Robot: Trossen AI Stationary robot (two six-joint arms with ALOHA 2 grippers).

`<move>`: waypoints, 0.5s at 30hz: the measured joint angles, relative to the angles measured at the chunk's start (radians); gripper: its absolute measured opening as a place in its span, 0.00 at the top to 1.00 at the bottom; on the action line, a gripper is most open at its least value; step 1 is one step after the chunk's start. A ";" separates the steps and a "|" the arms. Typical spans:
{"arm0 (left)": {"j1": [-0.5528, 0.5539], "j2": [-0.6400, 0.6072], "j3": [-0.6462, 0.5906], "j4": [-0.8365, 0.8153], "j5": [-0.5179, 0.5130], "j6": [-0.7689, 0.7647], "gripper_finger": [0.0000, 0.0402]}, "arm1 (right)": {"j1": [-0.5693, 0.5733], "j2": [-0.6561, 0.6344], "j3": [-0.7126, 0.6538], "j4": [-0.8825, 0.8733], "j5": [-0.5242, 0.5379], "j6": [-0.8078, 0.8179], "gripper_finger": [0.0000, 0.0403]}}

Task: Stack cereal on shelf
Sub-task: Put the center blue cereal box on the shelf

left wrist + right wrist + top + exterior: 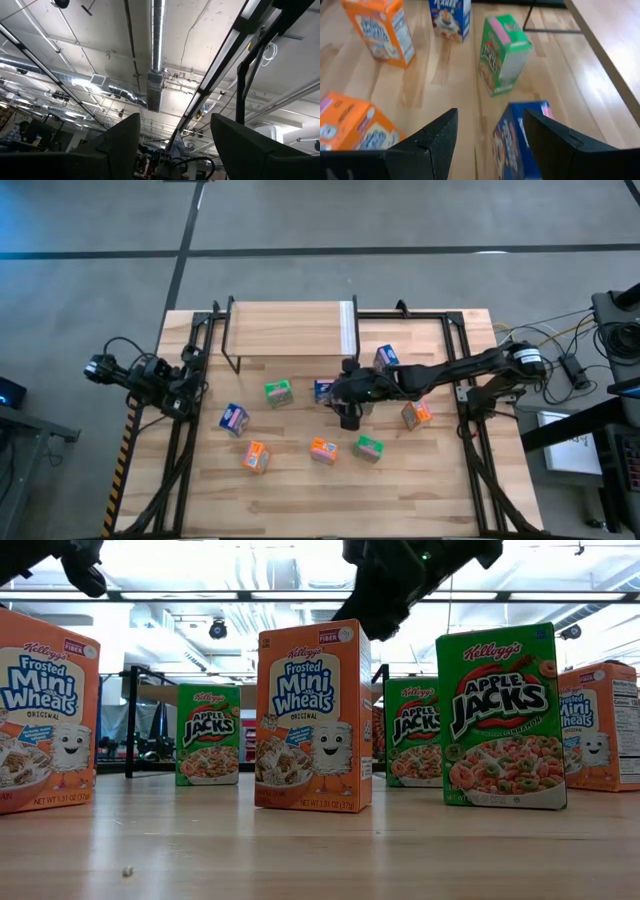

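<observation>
The shelf (290, 330) stands at the table's far side, its white strip (347, 328) at its right end, nothing on it. Several cereal boxes stand on the table. My right gripper (347, 415) is open and hovers low at mid-table. In the right wrist view (490, 117) a blue box (515, 140) stands just ahead of the gap, close to one finger; it also shows in the high view (324, 390). A green box (502, 52) stands beyond it. My left gripper (172, 160) is open and empty, pointing up at the ceiling, at the table's left edge (150, 380).
Other boxes: green (278, 392), blue (386, 357), blue (234, 418), orange (256, 457), orange (322, 450), green (368, 448), orange (416, 414). Black frame rails (462, 370) run along both table sides. Bare wood lies toward the near edge.
</observation>
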State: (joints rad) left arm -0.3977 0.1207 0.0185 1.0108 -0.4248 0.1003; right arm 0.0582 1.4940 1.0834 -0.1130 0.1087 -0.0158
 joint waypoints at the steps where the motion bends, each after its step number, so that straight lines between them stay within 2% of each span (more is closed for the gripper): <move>1: 0.000 0.000 0.000 -0.001 -0.002 0.000 0.44 | 0.000 0.000 0.011 -0.019 -0.001 0.004 0.47; 6: 0.000 0.000 0.000 -0.001 -0.004 0.000 0.44 | 0.000 0.000 0.076 -0.094 -0.003 0.016 0.42; 15: 0.000 0.000 0.000 -0.001 -0.005 0.000 0.44 | -0.035 0.000 0.169 -0.242 -0.004 0.016 0.24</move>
State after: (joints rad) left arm -0.3977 0.1207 0.0185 1.0099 -0.4301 0.1001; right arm 0.0235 1.4937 1.2524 -0.3548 0.1047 -0.0002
